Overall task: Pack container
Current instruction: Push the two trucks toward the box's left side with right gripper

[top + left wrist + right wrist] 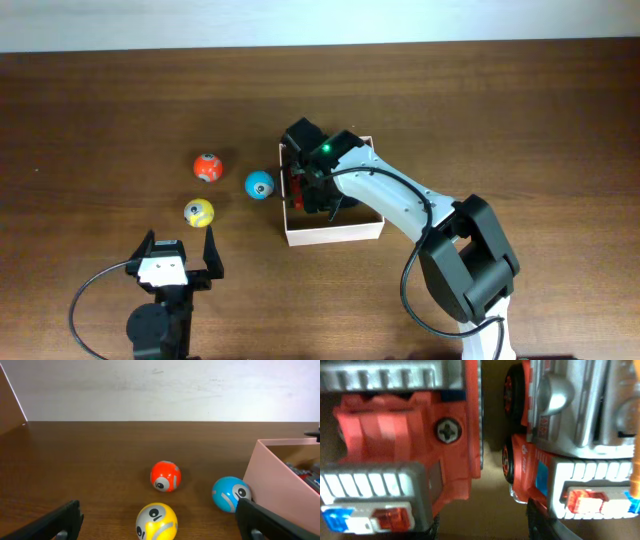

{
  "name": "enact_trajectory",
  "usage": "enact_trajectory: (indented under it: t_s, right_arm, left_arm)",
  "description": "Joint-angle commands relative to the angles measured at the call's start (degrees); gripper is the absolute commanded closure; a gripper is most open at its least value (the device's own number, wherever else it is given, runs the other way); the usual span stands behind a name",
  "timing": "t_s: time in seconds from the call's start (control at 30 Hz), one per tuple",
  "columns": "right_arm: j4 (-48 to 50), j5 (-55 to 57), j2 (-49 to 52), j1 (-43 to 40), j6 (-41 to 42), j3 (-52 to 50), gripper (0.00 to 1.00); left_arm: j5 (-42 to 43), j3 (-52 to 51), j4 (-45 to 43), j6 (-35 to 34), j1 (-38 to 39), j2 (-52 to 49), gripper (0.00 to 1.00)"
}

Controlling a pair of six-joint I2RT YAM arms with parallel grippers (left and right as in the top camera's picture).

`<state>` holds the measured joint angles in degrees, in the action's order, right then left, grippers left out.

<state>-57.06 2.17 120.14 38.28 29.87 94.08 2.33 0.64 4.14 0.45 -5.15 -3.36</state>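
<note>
Partly packed: the container [335, 232] on the table [500, 100] holds a red toy truck [400, 435] and a second truck [580, 440]. The right gripper [484, 527] is down inside over them and I can't tell if its fingers grasp one; the left gripper [181, 242] is released and empty. Probably left to pack: orange ball [207, 167], blue ball [259, 184] and yellow ball [198, 212], all outside, the blue one just beside the wall.

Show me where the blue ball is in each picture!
Overhead: the blue ball sits left of center, just left of the container.
Left wrist: blue ball low on the right, beside the container's wall.
Right wrist: not in it; only red toy trucks show.
Shared landmark: the container, beside the ball in both.
</note>
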Motion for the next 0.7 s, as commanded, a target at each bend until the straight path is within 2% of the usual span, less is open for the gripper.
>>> enact_trajectory:
  t_s: [0.0,0.67]
  right_arm:
    - [1.9,1.7,0.3,-0.2,0.7,-0.3,0.5]
    - [4.6,2.9,0.3,-0.9,0.7,-0.3,0.49]
  left_arm:
    - [-0.2,-0.1,0.5,1.1,0.2,0.3,0.01]
    - [-0.2,-0.1,0.4,1.1,0.2,0.3,0.01]
